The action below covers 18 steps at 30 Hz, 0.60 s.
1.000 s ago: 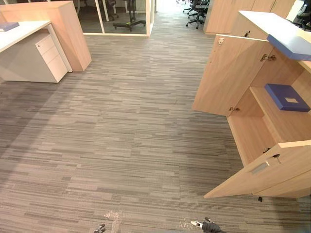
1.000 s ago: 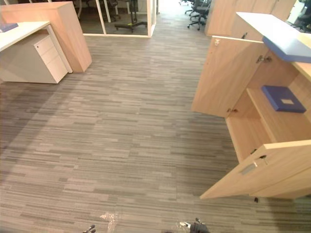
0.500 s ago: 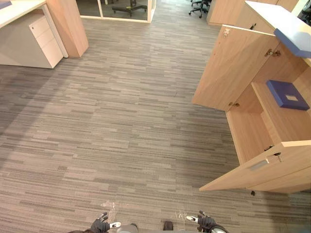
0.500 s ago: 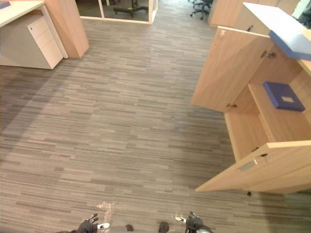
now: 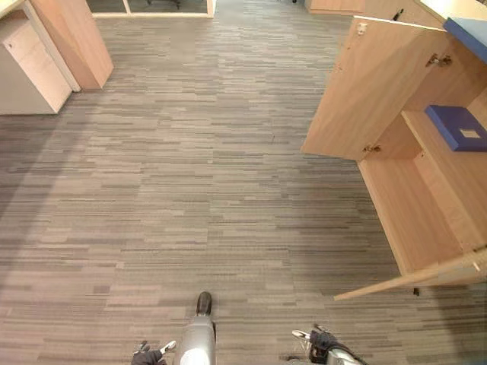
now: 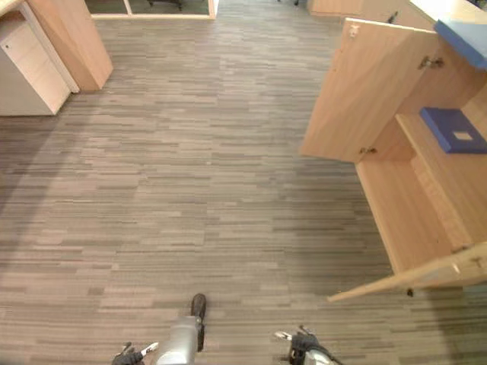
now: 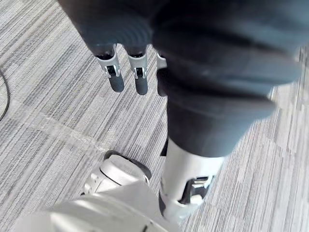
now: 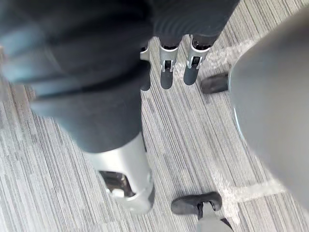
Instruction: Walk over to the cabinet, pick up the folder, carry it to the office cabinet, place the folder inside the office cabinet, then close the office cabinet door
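Left hand [image 5: 147, 356] and right hand [image 5: 323, 344] hang low over the grey striped carpet [image 5: 190, 190], small and dark at the near edge of the head views. The wrist views make their state plain: the left hand's fingers [image 7: 116, 77] and the right hand's fingers [image 8: 166, 77] point straight down at the carpet, relaxed and uncurled, holding nothing.

The head views take in the room ahead. On the robot's right stands the office cabinet [image 5: 407, 217] of pale wood, both doors swung out over the carpet. The far door [image 5: 365, 91] shows its broad inner face, while the near door [image 5: 415, 280] is seen almost edge-on. Across the room, at the far left, a white drawer unit [image 5: 27, 72] stands against a wooden panel [image 5: 72, 38].

Inside the cabinet a shelf [image 5: 456, 186] runs the length of the opening. The blue folder [image 5: 456, 128] lies flat on it, toward the shelf's end by the far door and set back from its front edge, well apart from both hands. Another flat blue object [image 5: 472, 38] rests on the cabinet's top, at its front edge above the far door.
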Available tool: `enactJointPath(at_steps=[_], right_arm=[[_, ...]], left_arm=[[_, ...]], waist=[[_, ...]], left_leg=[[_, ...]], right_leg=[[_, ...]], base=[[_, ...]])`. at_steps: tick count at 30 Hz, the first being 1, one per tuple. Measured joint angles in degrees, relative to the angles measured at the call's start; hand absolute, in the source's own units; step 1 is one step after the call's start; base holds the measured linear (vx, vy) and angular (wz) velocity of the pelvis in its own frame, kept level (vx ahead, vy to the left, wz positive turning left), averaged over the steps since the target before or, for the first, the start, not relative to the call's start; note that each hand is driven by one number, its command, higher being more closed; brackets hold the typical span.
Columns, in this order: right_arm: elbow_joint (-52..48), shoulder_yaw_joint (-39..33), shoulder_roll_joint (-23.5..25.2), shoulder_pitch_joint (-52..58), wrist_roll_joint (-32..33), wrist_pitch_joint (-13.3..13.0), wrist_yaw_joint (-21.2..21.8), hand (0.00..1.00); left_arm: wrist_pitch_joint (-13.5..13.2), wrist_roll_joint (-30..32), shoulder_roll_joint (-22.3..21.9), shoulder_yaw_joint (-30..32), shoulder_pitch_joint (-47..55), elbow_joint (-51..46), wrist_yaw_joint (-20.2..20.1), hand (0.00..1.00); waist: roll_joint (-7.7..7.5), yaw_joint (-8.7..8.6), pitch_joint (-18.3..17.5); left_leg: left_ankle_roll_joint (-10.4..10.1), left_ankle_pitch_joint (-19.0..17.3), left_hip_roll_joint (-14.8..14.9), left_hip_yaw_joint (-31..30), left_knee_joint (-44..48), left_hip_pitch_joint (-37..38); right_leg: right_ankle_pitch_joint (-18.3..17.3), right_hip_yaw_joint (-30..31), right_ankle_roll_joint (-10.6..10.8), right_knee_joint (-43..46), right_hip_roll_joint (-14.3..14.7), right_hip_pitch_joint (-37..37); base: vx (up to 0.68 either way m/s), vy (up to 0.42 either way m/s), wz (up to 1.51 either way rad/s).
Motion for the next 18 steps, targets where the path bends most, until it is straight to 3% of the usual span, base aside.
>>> enactJointPath(at_steps=[2,3,4,5,6,7,8,10,12,14,16,18], right_arm=[[0.0,-2.9,1.5,-1.0,-1.9,0.5,0.2,0.00],[0.0,-6.3,2.1,-1.0,-2.8,0.7,0.2,0.00],[-0.1,-6.7,2.1,-1.0,-2.9,0.7,0.2,0.00],[-0.3,-9.0,2.2,-0.6,-3.7,0.8,0.1,0.00],[-2.3,-10.5,2.0,0.0,-3.7,1.1,0.0,0.00],[-3.5,-10.5,1.8,0.4,-3.8,1.0,-0.2,0.00],[-5.5,-10.0,1.8,0.9,-3.8,0.8,-0.5,0.00],[-7.6,-6.7,2.0,0.8,-3.8,0.7,-1.5,0.00],[-9.9,-3.4,3.6,0.8,-3.9,-0.2,-3.2,0.00],[-11.4,-3.3,4.7,0.5,-3.8,-0.8,-3.9,0.00],[-11.6,-3.1,4.9,0.5,-3.8,-1.2,-4.3,0.00],[-12.7,-2.8,5.2,1.0,-3.5,-1.4,-4.4,0.00]], left_arm=[[0.0,1.2,-0.4,0.7,0.2,-1.3,0.0,0.00],[0.0,4.0,-0.8,0.8,1.1,-2.4,0.4,0.00],[0.0,4.5,-0.9,0.7,1.3,-2.7,0.4,0.00],[0.0,6.5,-1.0,0.5,2.1,-3.1,0.6,0.00],[0.1,8.7,-1.3,0.1,2.5,-3.2,0.6,0.00],[0.1,9.3,-1.4,-0.3,2.7,-3.2,0.5,0.00],[0.1,10.3,-1.5,-0.4,2.9,-3.2,0.5,0.00],[0.0,10.8,-2.0,-0.5,3.1,-3.2,0.4,0.00],[0.2,10.9,-2.1,-0.5,2.7,-2.8,0.5,0.00],[0.3,10.4,-2.0,-0.5,2.2,-2.8,0.6,0.00],[0.4,10.4,-2.0,-0.5,1.8,-2.8,0.6,0.00],[0.6,10.5,-2.0,0.0,1.9,-3.2,0.5,0.00]], waist=[[-0.45,1.34,-1.2],[0.08,2.14,-3.0],[0.31,2.09,-3.1],[0.88,1.71,-3.4],[1.12,1.62,-3.7],[1.39,1.42,-3.8],[1.69,0.58,-3.8],[2.39,-0.21,-3.7],[3.12,-0.72,-2.8],[2.64,-0.71,-1.2],[2.43,-0.80,-0.8],[2.03,-0.78,-0.6]], left_leg=[[2.2,-1.3,-2.5,0.7,1.7,-0.1],[5.2,-2.3,-4.6,1.6,1.8,1.0],[5.9,-2.3,-5.0,1.8,1.7,1.3],[8.0,-2.4,-7.7,2.0,0.7,4.3],[9.6,-2.7,-10.1,2.7,-1.5,8.2],[10.4,-2.6,-11.0,3.3,-3.2,10.4],[11.7,-2.4,-12.5,3.4,-5.0,14.4],[11.8,-2.5,-12.7,3.3,-6.9,18.9],[12.8,-3.7,-11.6,3.1,-8.5,22.5],[13.2,-5.1,-11.1,3.2,-9.3,25.8],[13.4,-7.0,-10.9,3.2,-9.3,27.9],[13.2,-10.2,-10.7,3.4,-8.3,28.7]], right_leg=[[1.5,-1.1,0.1,5.8,-1.9,-3.1],[3.9,-0.5,-0.3,9.6,-4.1,-5.0],[4.2,-0.4,-0.3,10.8,-4.6,-5.0],[5.5,-0.4,-1.9,17.8,-7.3,-6.8],[8.8,-0.8,-6.8,28.4,-10.7,-11.2],[10.6,-1.5,-10.3,34.4,-12.5,-13.5],[11.4,-3.0,-11.6,45.1,-14.9,-17.4],[7.4,-6.8,-9.7,52.5,-13.9,-21.1],[-0.9,-13.0,-7.3,51.8,-8.1,-24.8],[-2.6,-19.9,-5.5,43.8,-4.5,-24.4],[-2.5,-27.1,-5.7,34.8,-2.5,-24.0],[-0.9,-33.6,-8.1,24.8,-1.0,-24.0]], base=[[0.43,0.312,-0.27],[0.41,0.336,-0.30],[0.40,0.347,-0.22],[0.38,0.344,-0.05],[0.38,0.347,-0.05],[0.38,0.322,-0.01],[0.39,0.276,0.06],[0.38,0.223,0.04],[0.31,0.121,-0.06],[0.28,0.027,-0.08],[0.24,-0.018,-0.09],[0.15,-0.054,-0.06]])
